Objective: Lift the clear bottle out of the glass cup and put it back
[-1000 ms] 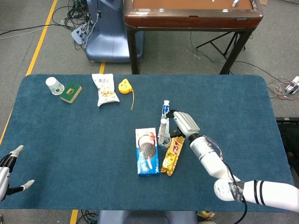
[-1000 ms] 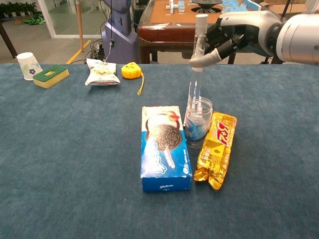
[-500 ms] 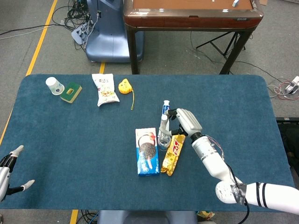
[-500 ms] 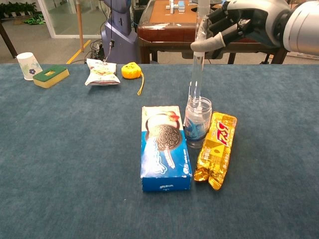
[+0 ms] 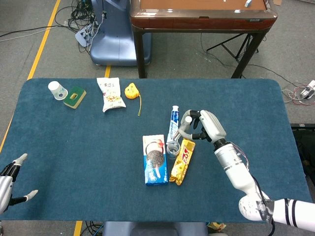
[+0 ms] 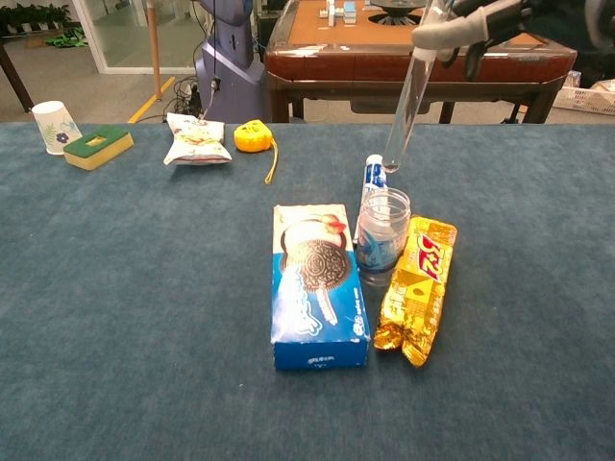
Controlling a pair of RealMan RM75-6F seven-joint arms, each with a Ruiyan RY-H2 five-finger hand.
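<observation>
Both fingers and thumb of the right hand (image 5: 204, 126) grip the clear bottle (image 6: 411, 96) above the glass cup (image 6: 383, 229).

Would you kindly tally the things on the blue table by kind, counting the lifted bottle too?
Snack packs: 3 (cookie box, gold wafer pack, white bag)
Cups: 2 (glass cup, paper cup)
Clear bottle: 1
Toothpaste tube: 1
Sponge: 1
Yellow tape measure: 1
Total: 9

A cookie box (image 6: 318, 284) lies mid-table beside a gold snack pack (image 6: 416, 289). A toothpaste tube (image 5: 173, 123) lies behind them. Far left: paper cup (image 5: 57, 90), sponge (image 5: 75, 97), chip bag (image 5: 110, 93), and what looks like a yellow tape measure (image 5: 131, 90).
</observation>
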